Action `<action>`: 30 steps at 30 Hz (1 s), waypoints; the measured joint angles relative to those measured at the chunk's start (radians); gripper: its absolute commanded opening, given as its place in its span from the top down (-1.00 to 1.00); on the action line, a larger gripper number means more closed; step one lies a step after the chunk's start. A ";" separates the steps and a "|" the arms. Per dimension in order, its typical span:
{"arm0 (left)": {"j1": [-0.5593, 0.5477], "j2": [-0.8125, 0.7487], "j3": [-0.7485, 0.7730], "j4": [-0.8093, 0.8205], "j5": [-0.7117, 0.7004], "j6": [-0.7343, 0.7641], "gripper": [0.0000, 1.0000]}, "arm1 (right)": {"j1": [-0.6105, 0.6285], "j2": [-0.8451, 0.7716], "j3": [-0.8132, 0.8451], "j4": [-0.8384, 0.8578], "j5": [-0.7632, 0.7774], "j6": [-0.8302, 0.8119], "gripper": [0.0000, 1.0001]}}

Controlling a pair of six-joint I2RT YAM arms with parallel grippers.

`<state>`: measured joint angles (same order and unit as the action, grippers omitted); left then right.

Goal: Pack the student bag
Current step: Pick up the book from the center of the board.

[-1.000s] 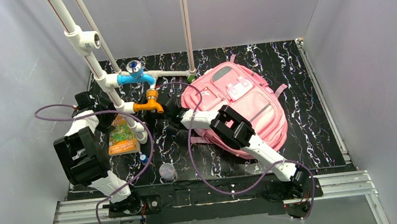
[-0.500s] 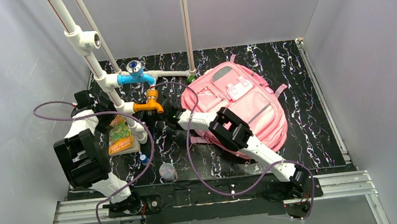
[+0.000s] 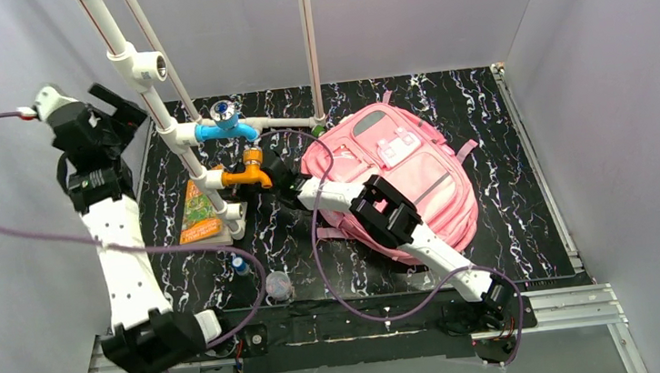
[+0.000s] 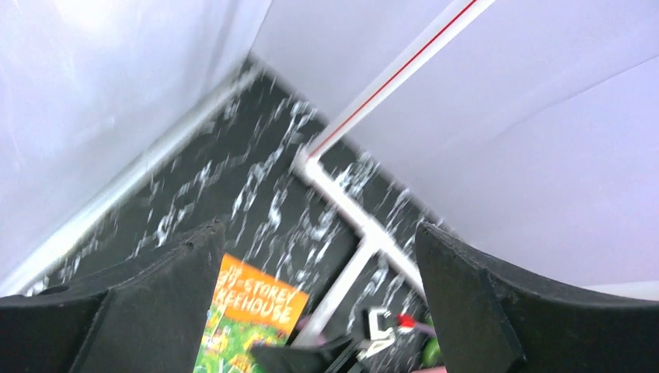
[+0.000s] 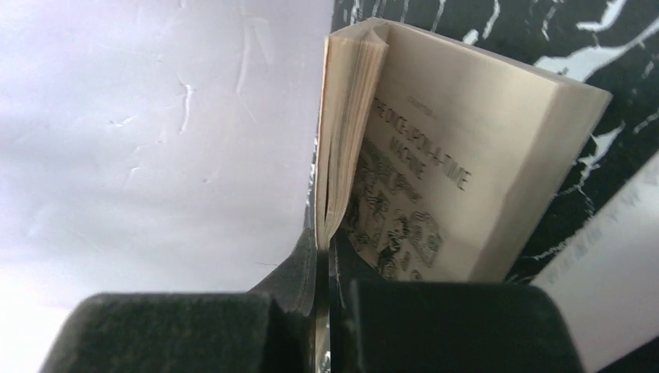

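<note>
The student bag (image 3: 402, 166), big and pink, lies flat on the black marbled table right of centre. My right arm reaches across the bag's left side, and its gripper (image 3: 274, 179) sits low near the pipe frame. In the right wrist view that gripper (image 5: 322, 241) is shut on a thin sheaf of leaves of an open paperback (image 5: 451, 171) with printed pages; the top view shows this book's cover. My left gripper (image 3: 120, 99) is raised high at the far left, open and empty (image 4: 317, 233). The orange and green book (image 3: 202, 213) (image 4: 249, 311) below it is that same paperback.
A white pipe frame with a blue fitting (image 3: 225, 128) and an orange fitting (image 3: 249, 171) rises between the arms. A small blue-capped item (image 3: 239, 264) and a clear round item (image 3: 277, 286) sit near the front edge. Grey walls enclose the table.
My left arm has swung up from beside the orange book to high at the far left, its jaws wider. My right gripper has closed on the paperback's leaves.
</note>
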<state>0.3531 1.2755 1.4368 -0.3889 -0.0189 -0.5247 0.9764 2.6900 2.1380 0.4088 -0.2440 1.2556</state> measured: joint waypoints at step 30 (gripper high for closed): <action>-0.389 -0.368 0.348 0.596 0.768 0.093 -0.96 | -0.212 -0.106 0.195 0.034 -0.084 0.235 0.97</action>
<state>-0.0357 0.9077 1.7851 0.2070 0.7490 -0.4313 0.7647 2.5843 2.3325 0.4431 -0.3283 1.4906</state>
